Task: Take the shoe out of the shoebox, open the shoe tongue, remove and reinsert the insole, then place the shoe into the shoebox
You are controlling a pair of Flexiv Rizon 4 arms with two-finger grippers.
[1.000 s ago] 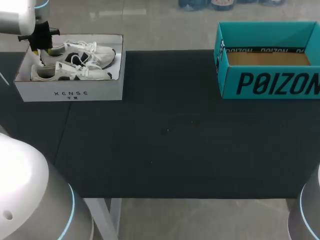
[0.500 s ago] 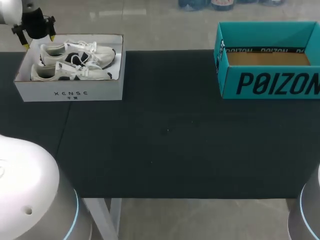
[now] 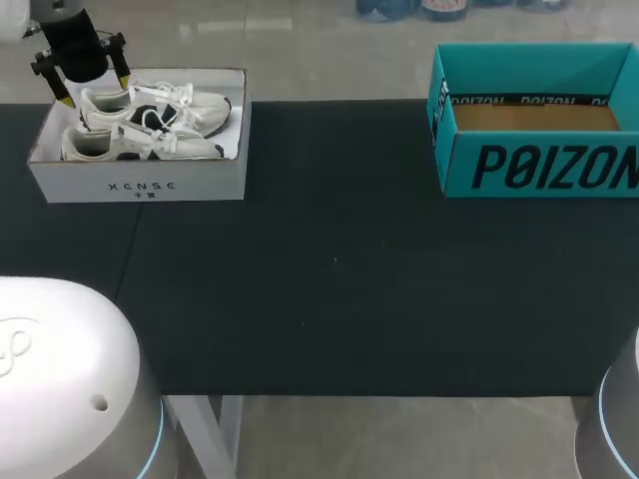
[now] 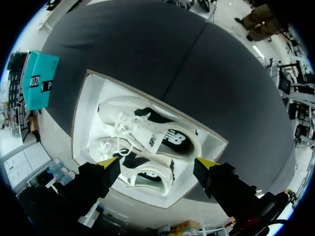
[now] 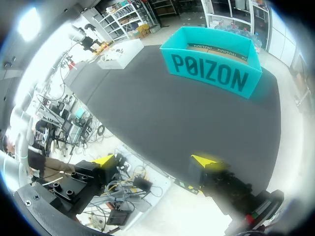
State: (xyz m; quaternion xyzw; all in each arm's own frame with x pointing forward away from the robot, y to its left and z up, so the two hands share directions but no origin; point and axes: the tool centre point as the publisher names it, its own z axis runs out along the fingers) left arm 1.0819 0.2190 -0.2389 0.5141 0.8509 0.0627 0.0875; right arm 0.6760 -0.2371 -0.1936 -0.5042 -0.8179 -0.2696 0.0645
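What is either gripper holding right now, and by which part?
Nothing. The left gripper hangs open above the two shoes in the white shoebox, touching neither. The right gripper is open and empty.

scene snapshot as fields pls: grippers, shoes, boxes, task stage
left gripper: open, empty, above the far-left corner of the white shoebox
right gripper: open, empty, away from both boxes
shoes: two white sneakers side by side in the white shoebox
teal box: far-right of the table, open, nothing seen inside
task stage: no shoe taken out yet
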